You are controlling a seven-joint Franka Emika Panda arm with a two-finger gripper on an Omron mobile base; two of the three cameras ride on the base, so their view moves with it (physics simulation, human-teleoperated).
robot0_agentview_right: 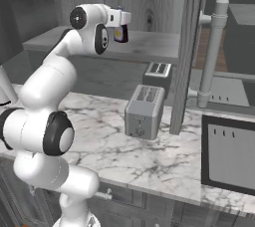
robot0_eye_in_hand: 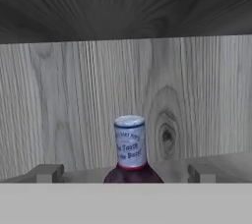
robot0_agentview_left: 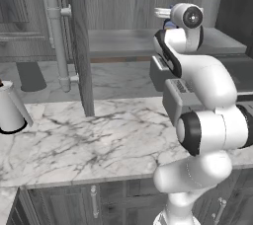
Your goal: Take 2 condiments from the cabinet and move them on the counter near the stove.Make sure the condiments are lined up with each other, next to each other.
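One bottle in reach: the sauce bottle (robot0_eye_in_hand: pixel 130 150) stands upright on the cabinet shelf (robot0_agentview_right: pixel 149 46), close to the wood-grain back wall; in the hand view its white cap and dark shoulders sit centred between the two finger tips (robot0_eye_in_hand: pixel 47 173).
Gripper: the gripper (robot0_agentview_right: pixel 121 28) is raised inside the cabinet (robot0_agentview_left: pixel 148 2), jaws spread wide on either side of the bottle, not touching it.
Door: the cabinet door (robot0_agentview_left: pixel 79 46) stands open, its pale bar handle (robot0_agentview_left: pixel 58 46) upright beside it.
Counter: the counter (robot0_agentview_left: pixel 89 140) is white marble with grey veins over grey cupboard fronts (robot0_agentview_left: pixel 94 199).
On the counter: a grey toaster (robot0_agentview_right: pixel 143 111) stands below the shelf; a white kettle (robot0_agentview_left: pixel 10 110) sits at the left edge.
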